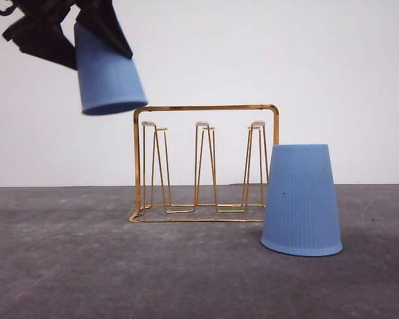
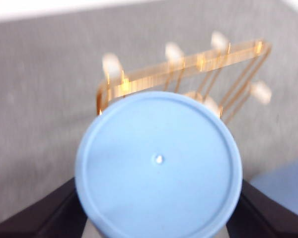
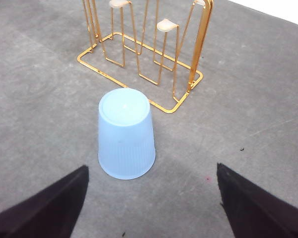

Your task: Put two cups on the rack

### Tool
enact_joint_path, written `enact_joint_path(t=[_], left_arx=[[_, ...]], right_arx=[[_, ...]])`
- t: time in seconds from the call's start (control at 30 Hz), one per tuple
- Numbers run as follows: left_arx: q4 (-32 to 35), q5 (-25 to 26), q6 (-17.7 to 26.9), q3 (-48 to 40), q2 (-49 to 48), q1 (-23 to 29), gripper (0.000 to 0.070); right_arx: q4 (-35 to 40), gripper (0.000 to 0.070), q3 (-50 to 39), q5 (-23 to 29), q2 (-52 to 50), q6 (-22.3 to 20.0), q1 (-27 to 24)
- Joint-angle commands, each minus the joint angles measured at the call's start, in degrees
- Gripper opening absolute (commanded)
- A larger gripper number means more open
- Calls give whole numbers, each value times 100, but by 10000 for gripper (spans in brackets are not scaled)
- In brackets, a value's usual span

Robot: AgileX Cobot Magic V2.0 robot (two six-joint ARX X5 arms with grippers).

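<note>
My left end effector grips the first cup upside down, above and left of the rack. Next I must centre it over a peg. My right end effector, open, hovers to the right of the second cup, on the worktop right of the rack.

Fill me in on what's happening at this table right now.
The left gripper holds one light blue ribbed plastic cup upside down and tilted in the air, above the left end of the thin gold wire rack. All the rack's white-tipped pegs are bare. The second light blue cup stands upside down on the grey table beside the rack's right end, with the right gripper open near it.
</note>
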Motion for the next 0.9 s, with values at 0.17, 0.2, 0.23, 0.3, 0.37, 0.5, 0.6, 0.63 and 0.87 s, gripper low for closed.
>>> enact_joint_path(t=[0.17,0.2,0.23,0.3,0.37,0.5,0.6,0.63,0.87], left_arx=[[545,-220,-52,131,465,-129,353],[609,-256,-36,131,546,-145,353],[683,-283,-15,131,636,-161,353],[859,-294,50,131,846,-181,353],[1037,-295,114,131,1070,-197,353],[1301,-297,123,131,1505,-217,353],[1395,-295,121,131,1815,-217,353],[1409,-295,121,131,1905,-217,353],[1349,-288,119,131,2311,-217,608]], right_arx=[[57,521,42,9,15,-26,28],[57,521,42,9,15,-26,28],[57,521,42,9,15,-26,28],[57,521,42,9,15,-26,28],[57,521,42,9,15,-26,28],[55,522,42,9,15,-26,28],[57,521,42,9,15,-26,28],[57,521,42,9,15,-26,28],[57,521,42,11,15,-26,28]])
